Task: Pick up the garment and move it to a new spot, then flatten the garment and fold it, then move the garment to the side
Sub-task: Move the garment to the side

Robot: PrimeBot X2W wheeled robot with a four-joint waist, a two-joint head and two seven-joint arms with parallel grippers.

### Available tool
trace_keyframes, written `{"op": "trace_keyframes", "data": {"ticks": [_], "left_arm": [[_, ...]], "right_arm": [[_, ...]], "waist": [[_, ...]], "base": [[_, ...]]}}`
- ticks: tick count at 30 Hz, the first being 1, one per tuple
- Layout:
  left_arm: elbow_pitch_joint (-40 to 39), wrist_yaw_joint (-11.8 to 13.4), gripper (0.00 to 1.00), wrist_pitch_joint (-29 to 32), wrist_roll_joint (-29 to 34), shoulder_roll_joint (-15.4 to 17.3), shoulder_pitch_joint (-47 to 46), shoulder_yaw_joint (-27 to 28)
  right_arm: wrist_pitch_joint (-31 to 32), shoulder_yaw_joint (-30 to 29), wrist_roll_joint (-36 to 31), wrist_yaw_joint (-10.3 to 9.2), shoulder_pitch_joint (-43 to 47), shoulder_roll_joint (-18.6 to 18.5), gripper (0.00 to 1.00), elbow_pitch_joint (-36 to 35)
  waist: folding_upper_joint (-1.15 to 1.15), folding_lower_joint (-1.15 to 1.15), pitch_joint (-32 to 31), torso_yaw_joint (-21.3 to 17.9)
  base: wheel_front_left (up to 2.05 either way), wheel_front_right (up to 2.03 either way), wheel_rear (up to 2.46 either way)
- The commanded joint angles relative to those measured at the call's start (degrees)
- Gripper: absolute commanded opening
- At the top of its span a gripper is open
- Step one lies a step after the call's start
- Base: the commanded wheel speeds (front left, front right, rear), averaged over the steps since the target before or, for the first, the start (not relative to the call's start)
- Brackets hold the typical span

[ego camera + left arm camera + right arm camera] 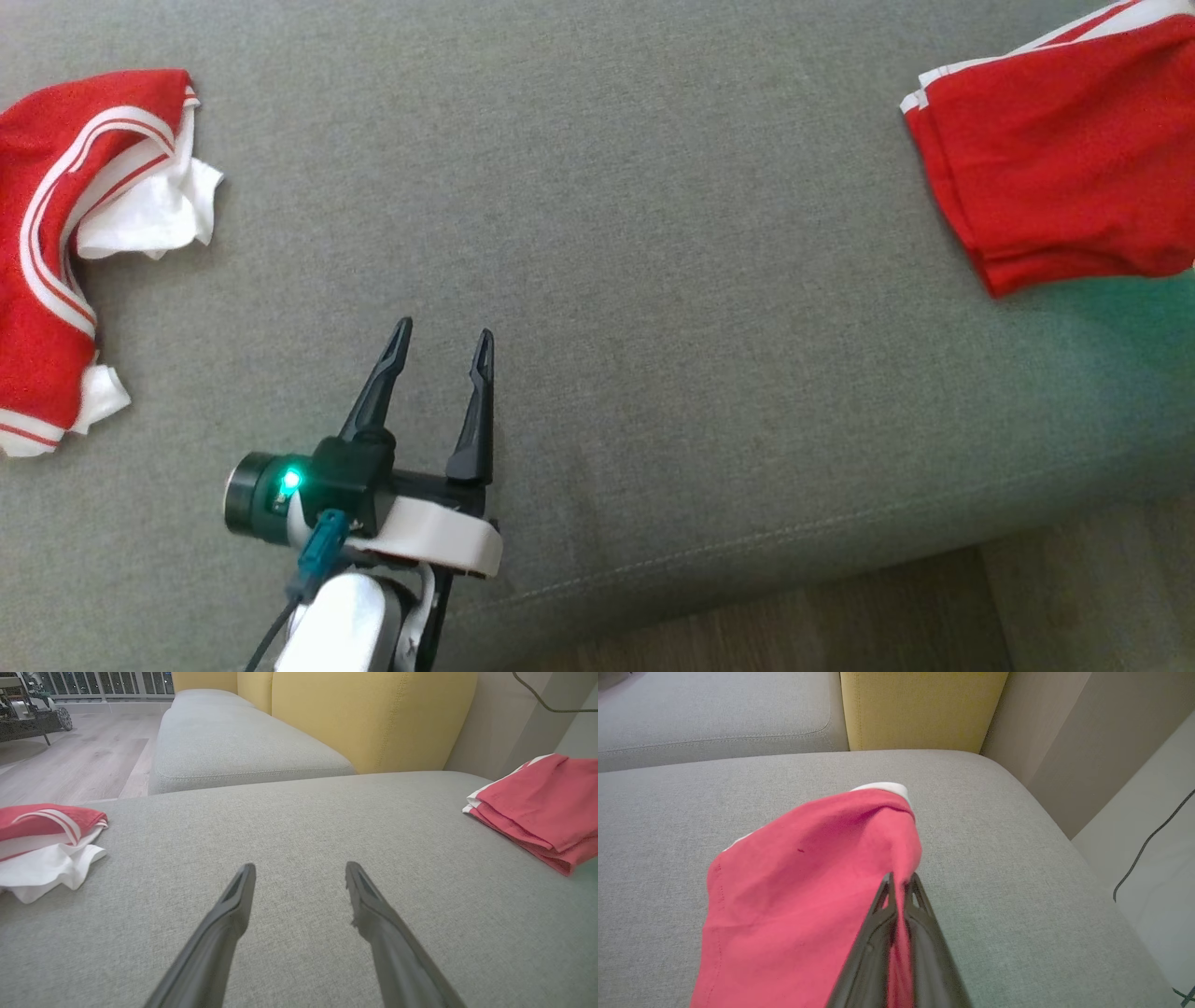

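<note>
"Gripping anything, is the right hand (901, 877)?"

"Yes. Its own wrist view has the two dark fingers pressed together on a fold of the red cloth garment with white trim (808, 896). The cloth drapes away from the tips over the grey fabric sofa seat (1017, 858). A thin black cable (1143, 849) runs down the pale surface off to that view's right."

"And from the head?"

"There the same garment (1064, 149) sits folded at the far right of the seat, its layered white-edged corner pointing toward the middle. The head view also gives the left hand (444, 329): fingers spread apart, nothing between them, over bare seat near the front seam. A strip of brown wooden floor (840, 616) shows below that seam."

"What does the left wrist add?"

"Both cloths side on. The folded garment is at the right. A crumpled red-and-white striped cloth (46, 844) is at the left, well apart from it, and the open left hand points at the bare stretch between them. Behind stand mustard-yellow back cushions (369, 714). The left fingertips do not touch the seat."
</note>
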Motion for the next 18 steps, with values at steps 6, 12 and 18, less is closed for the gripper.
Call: {"op": "trace_keyframes", "data": {"ticks": [6,12,18], "left_arm": [[-1.57,-0.16,1.00,-0.70,0.18,-0.13,-1.82,1.64],[-1.41,-0.17,1.00,-0.70,-0.13,-0.13,-1.88,1.36],[-1.19,0.14,1.00,-0.70,-0.87,-0.13,-1.16,1.08]], "right_arm": [[-1.99,-3.56,-3.63,-0.02,-1.59,-1.10,0.00,0.31],[-3.22,-7.35,-10.02,-0.02,-2.10,-0.30,0.31,2.70],[-6.43,-12.16,-18.01,-0.02,-1.28,1.26,1.00,4.13]], "waist": [[0.00,0.00,-0.15,0.18],[0.00,0.00,-0.65,0.90],[0.00,0.00,-2.73,2.09]], "base": [[0.00,0.00,0.00],[0.00,0.00,0.00],[0.00,0.00,0.00]]}}
